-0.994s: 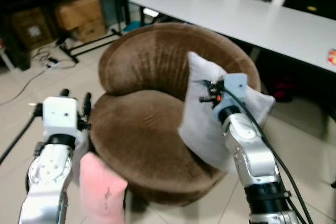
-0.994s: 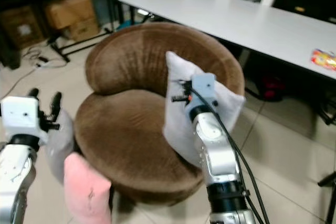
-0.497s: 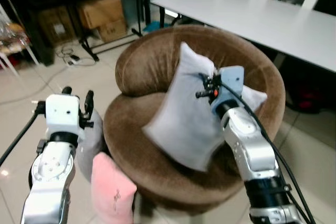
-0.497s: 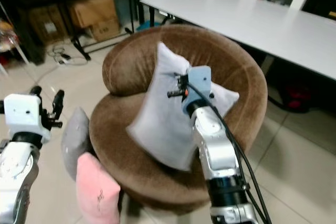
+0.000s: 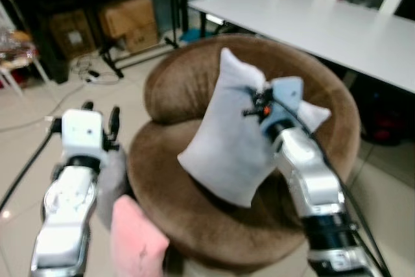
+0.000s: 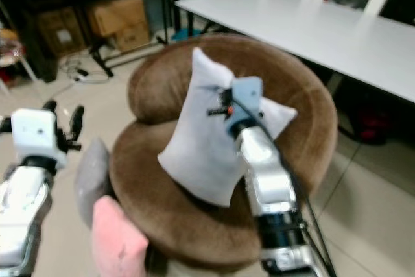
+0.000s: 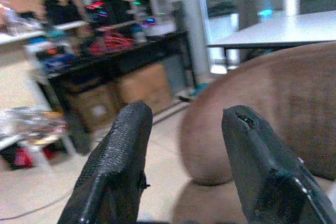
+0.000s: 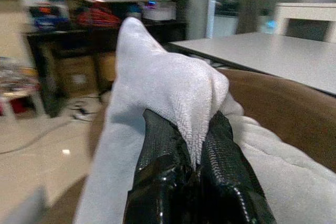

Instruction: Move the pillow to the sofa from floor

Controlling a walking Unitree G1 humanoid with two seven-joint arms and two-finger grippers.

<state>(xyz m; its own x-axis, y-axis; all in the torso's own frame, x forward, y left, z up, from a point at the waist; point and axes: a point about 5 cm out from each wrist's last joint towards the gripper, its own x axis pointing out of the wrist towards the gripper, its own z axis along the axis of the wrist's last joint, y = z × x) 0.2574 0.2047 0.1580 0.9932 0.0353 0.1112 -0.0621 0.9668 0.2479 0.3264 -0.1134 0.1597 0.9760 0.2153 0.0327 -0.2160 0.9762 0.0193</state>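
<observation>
The right gripper holds the pale grey square fabric pillow by a fold near its top edge, the two black fingers pinched tight on the cloth. The pillow hangs over the seat of the round brown plush sofa chair, its lower corner down at the cushion, though I cannot tell whether it touches or hangs just clear. It leans toward the curved backrest.

The left gripper hovers off the sofa's left side with its fingers spread apart and nothing between them. Just beside it, below the sofa's edge, a second grey cushion and a pink pillow stand on the tiled floor.

So what could spoil this? The grip is only a pinch of fabric at one edge, so the pillow hangs heavy below it and can swing or twist. If the fingers open while it is tipped toward the front rim, it could roll off and drop onto the floor by the pink one. The safer release looks to be further back, against the backrest. The white table stands behind the chair, well apart from the arm for now.
</observation>
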